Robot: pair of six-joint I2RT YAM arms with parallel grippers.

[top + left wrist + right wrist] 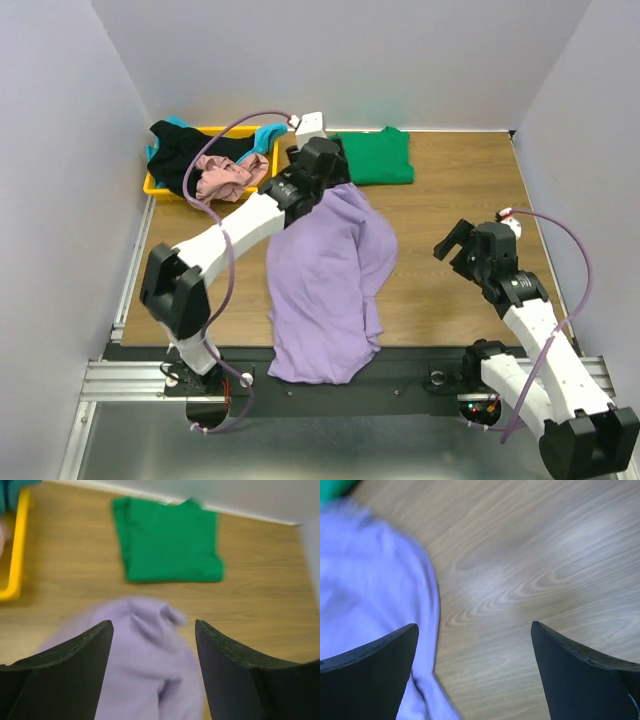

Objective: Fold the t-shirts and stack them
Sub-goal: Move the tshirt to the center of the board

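Observation:
The lavender purple t-shirt [328,285] lies crumpled lengthwise in the table's middle, its near end hanging over the front edge. My left gripper [322,162] is open above its far end; the purple cloth [145,655] lies below the open jaws, not gripped. The green t-shirt [375,157] lies folded at the back, also in the left wrist view [167,540]. My right gripper [462,245] is open and empty over bare wood right of the purple shirt [375,600]. The black [185,152], dusty pink [222,178] and teal [268,133] t-shirts lie bunched in the tray.
A yellow plastic tray [158,188] sits at the back left, its rim in the left wrist view [17,550]. Grey walls enclose three sides.

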